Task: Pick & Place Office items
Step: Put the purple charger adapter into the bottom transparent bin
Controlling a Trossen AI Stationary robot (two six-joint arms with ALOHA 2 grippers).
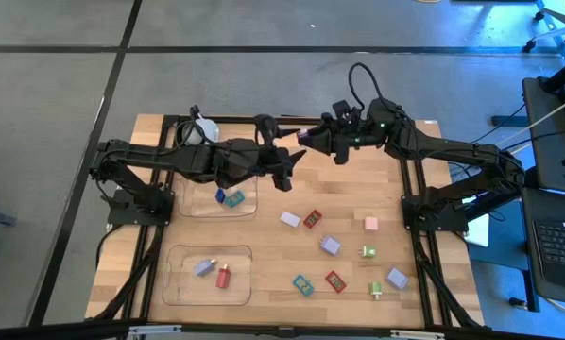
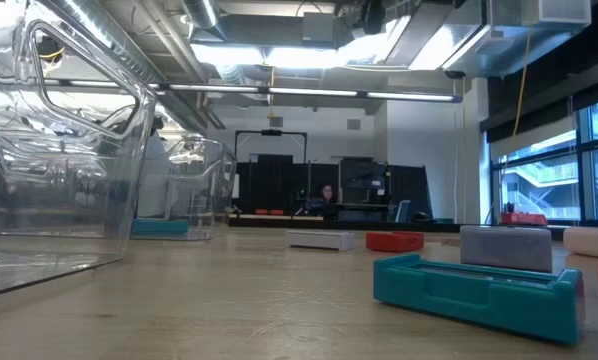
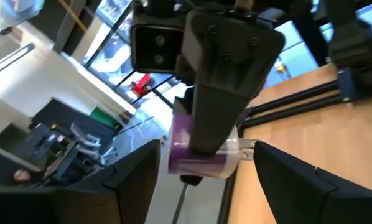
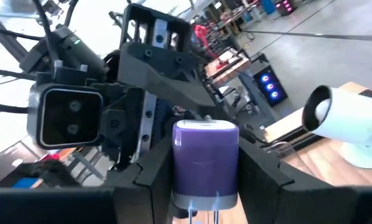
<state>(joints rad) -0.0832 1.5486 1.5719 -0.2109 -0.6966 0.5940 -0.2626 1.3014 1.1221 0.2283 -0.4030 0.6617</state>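
Wooden table (image 1: 349,194) carries scattered office items (image 1: 313,219), well apart from both jaws. Right gripper (image 4: 204,186) is clamped on a purple block (image 4: 206,158); left gripper (image 3: 201,171) stands open around that block.

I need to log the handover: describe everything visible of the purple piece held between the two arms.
The purple piece is a small blocky item with a lavender body, rounded upper corners and a pale, whitish band at one end. It looks like smooth plastic. The right gripper is clamped on its sides, holding it in the air above the far middle of the table. The left gripper, fingers spread, faces it closely; contact cannot be told.
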